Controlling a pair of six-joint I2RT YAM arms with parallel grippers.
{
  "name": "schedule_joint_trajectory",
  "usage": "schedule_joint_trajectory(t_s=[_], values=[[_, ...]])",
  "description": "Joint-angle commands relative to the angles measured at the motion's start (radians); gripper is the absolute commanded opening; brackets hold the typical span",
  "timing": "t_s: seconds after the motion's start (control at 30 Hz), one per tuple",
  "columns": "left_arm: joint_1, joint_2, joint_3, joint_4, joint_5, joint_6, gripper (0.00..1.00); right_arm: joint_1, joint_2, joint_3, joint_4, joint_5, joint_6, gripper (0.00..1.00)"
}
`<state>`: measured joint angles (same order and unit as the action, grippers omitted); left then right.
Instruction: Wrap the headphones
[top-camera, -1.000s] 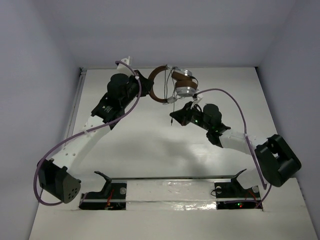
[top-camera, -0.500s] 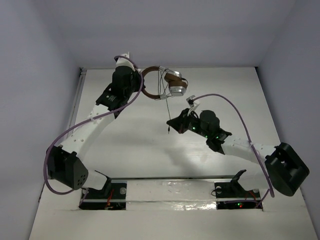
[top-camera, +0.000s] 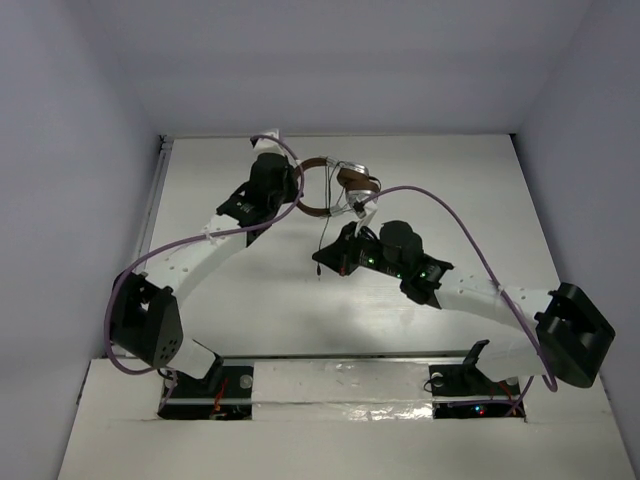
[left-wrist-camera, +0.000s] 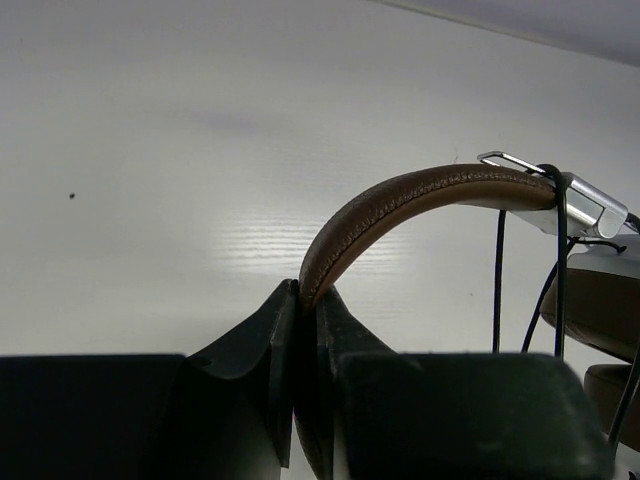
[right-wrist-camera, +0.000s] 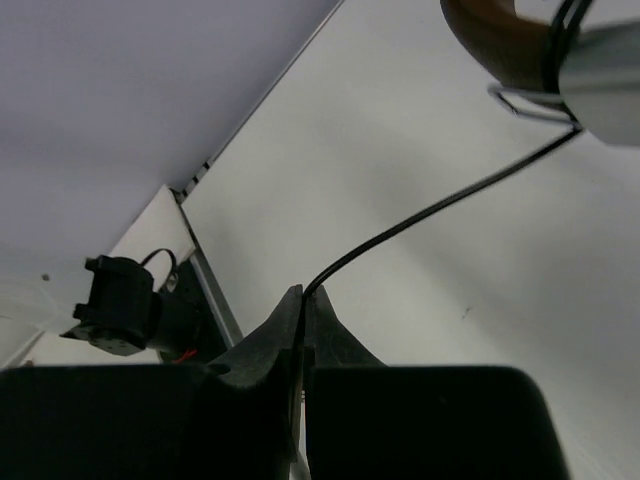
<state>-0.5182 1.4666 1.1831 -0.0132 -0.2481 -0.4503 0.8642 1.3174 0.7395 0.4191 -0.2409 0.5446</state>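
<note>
The headphones hang in the air at the far middle of the table, brown headband on the left, silver-grey earcups on the right. My left gripper is shut on the brown headband; it also shows in the top view. The thin black cord runs from the earcup arm down into my right gripper, which is shut on it. In the top view my right gripper sits just below the earcups, and the cord's loose end dangles to its left.
The white table has walls on three sides and a metal rail along its left edge. The arm bases and a mounting bar lie at the near edge. Purple cables loop along both arms.
Both arms have shifted: the left gripper has carried the headphones down and slightly nearer, and the right gripper has moved left with the cord, closing up under the earcups.
</note>
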Motion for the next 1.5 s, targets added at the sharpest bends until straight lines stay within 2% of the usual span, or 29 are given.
schedule_joint_trajectory(t_s=[0.0,0.13,0.33,0.37,0.57,0.83,1.17,1.47], values=[[-0.032,-0.012,-0.055,0.22,-0.075,-0.077,0.0,0.025,-0.014,0.046,0.079,-0.061,0.095,0.0],[-0.077,-0.008,-0.141,0.26,-0.102,-0.099,0.0,0.025,-0.01,0.038,0.185,0.001,0.179,0.0],[-0.097,-0.026,-0.227,0.32,-0.083,-0.139,0.0,0.025,-0.017,0.027,0.279,0.215,0.253,0.0],[-0.097,-0.028,-0.231,0.321,-0.082,-0.14,0.0,0.025,-0.004,0.032,0.274,0.288,0.255,0.0],[-0.126,-0.035,-0.243,0.32,-0.077,-0.143,0.0,0.025,0.062,0.031,0.329,0.461,0.285,0.0],[-0.144,-0.043,-0.258,0.334,-0.043,-0.16,0.0,0.025,0.092,-0.032,0.469,0.643,0.399,0.0],[-0.144,-0.069,-0.287,0.386,0.03,-0.226,0.0,0.025,0.089,-0.06,0.448,0.879,0.445,0.0],[-0.164,-0.052,-0.277,0.395,0.02,-0.245,0.0,0.048,0.128,-0.005,0.382,1.046,0.439,0.0]])
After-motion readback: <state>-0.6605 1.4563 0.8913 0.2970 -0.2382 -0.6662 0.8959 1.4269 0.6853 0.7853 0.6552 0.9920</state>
